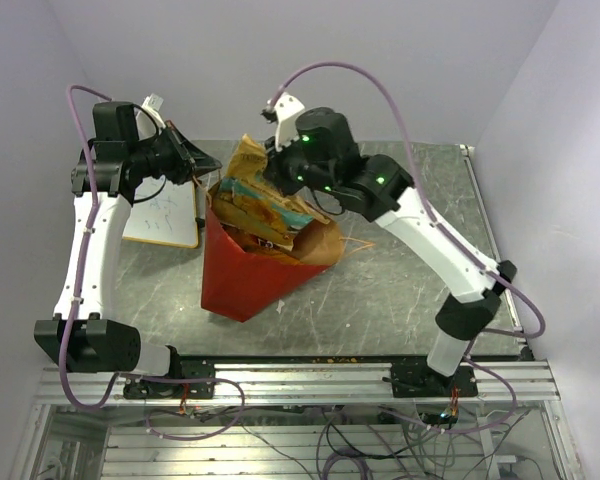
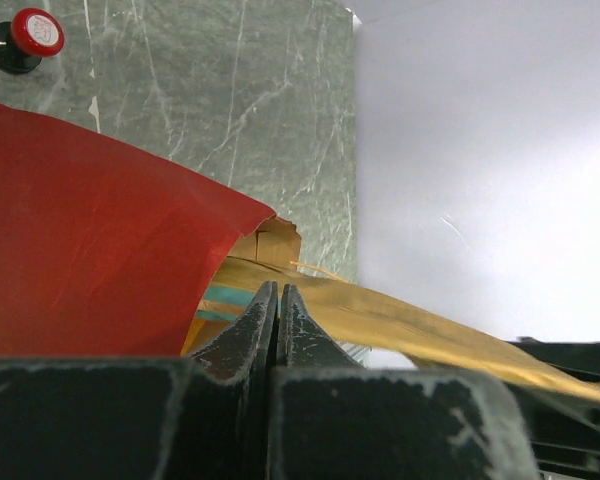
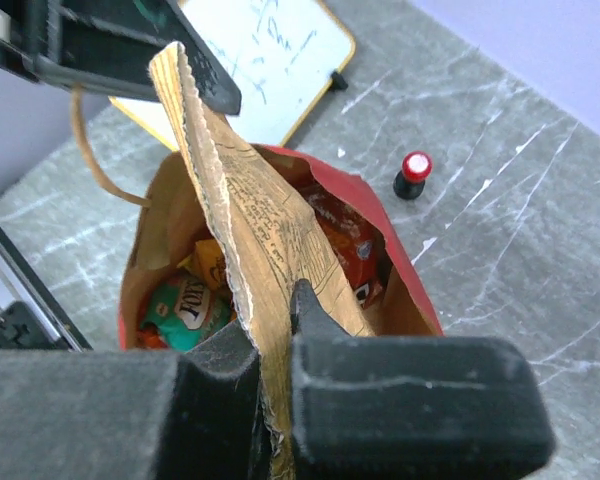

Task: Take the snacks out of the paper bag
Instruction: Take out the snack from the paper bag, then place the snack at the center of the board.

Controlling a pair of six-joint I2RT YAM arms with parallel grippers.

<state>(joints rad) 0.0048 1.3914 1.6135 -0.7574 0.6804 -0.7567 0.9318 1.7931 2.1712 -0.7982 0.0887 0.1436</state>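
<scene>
Red paper bag [image 1: 242,275] stands upright, mouth facing up.

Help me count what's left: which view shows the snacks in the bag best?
Right wrist: it looks down into the paper bag, showing snacks. Top external shows only a jumble at the mouth; left wrist mostly the red outside.

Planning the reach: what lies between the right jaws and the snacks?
Right wrist view: a tan packet, clamped in those jaws, above the snacks.
</scene>
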